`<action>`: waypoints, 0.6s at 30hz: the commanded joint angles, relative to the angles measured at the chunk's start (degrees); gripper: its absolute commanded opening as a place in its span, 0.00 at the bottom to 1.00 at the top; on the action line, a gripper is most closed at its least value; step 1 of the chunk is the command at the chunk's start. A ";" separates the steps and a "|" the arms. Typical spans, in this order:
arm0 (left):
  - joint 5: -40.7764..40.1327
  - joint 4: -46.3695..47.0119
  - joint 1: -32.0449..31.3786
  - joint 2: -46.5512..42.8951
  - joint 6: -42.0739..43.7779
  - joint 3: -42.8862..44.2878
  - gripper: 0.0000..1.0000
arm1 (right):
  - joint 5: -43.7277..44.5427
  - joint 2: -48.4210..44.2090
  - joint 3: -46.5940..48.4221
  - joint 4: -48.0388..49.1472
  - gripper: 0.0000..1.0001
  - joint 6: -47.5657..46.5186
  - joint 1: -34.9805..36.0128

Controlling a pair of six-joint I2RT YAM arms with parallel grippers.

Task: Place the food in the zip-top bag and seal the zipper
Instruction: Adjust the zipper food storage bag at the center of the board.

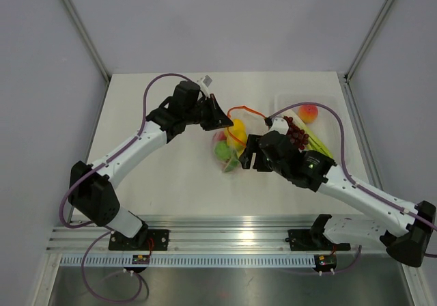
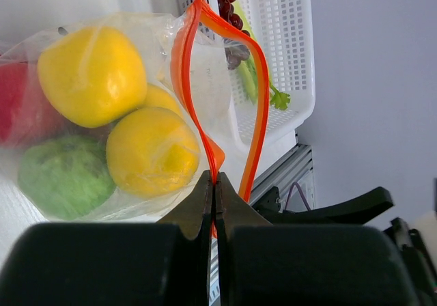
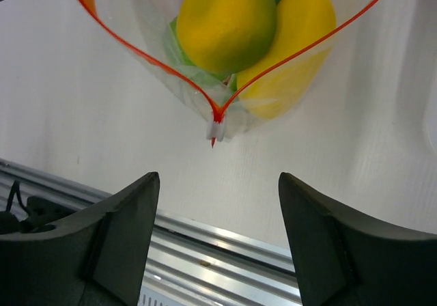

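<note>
The clear zip-top bag (image 1: 229,149) lies mid-table with yellow lemons (image 2: 92,74), a green piece (image 2: 61,176) and a red fruit (image 2: 17,111) inside. Its red-orange zipper (image 2: 256,125) gapes open in a loop. My left gripper (image 2: 216,183) is shut on one end of the zipper strip. My right gripper (image 3: 217,190) is open and empty, just short of the bag's other zipper corner (image 3: 216,130), where two lemons (image 3: 229,22) show through the plastic. Purple grapes (image 1: 297,135), a peach-coloured fruit (image 1: 308,113) and a green piece (image 1: 319,145) lie in the white tray (image 1: 334,108).
The white tray stands right of the bag, also in the left wrist view (image 2: 287,53). An aluminium rail (image 1: 232,234) runs along the near table edge. Grey walls enclose the table on three sides.
</note>
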 commanded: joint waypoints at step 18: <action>1.24 3.53 -0.32 -2.45 -0.04 -0.22 0.00 | 12.28 9.84 2.43 11.28 0.44 -1.72 -0.17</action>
